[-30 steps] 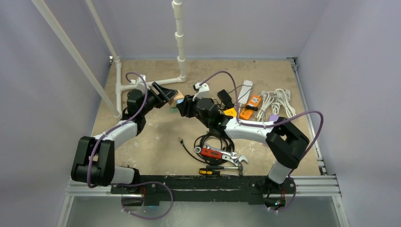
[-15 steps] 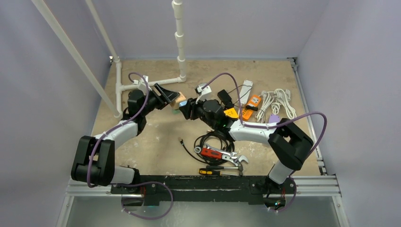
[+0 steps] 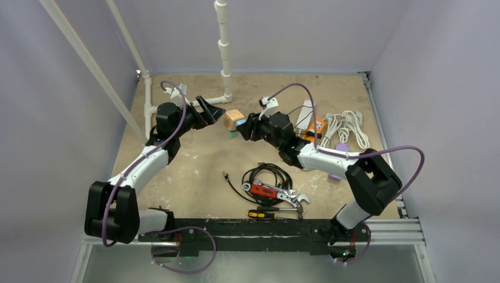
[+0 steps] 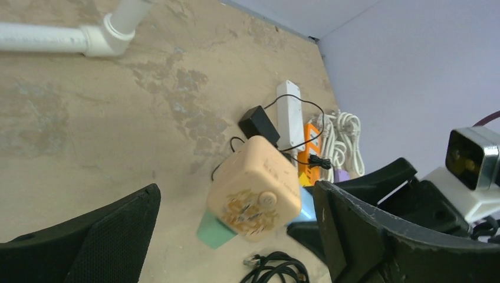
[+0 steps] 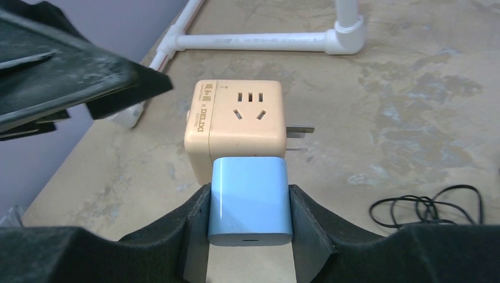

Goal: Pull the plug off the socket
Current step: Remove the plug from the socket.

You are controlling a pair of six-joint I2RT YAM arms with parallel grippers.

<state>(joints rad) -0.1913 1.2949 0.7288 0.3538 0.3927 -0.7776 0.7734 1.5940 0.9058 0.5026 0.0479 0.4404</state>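
The blue plug [image 5: 250, 197] is seated in the peach socket cube [image 5: 236, 121], with no gap showing at the joint. The pair appears to be lifted off the tabletop [image 3: 194, 159], toward its far edge and about midway along it. The right gripper [image 5: 249, 201] has its fingers clamped on the plug's two sides, so the cube hangs from the plug alone. The left gripper [image 4: 237, 197] stands with its fingers spread wide just short of the cube, touching nothing.

That is where the risk lies. With the cube unbraced, any pull by the right arm would likely carry the cube along and the plug would not come free. The cube's weight could also work it loose, dropping it onto the tabletop.

If the left fingers move back in and close again, they could catch a corner of the cube, the green piece [image 4: 212, 231] at its underside or the bare prongs [image 5: 298, 138] on its side. That would twist the cube against the plug.
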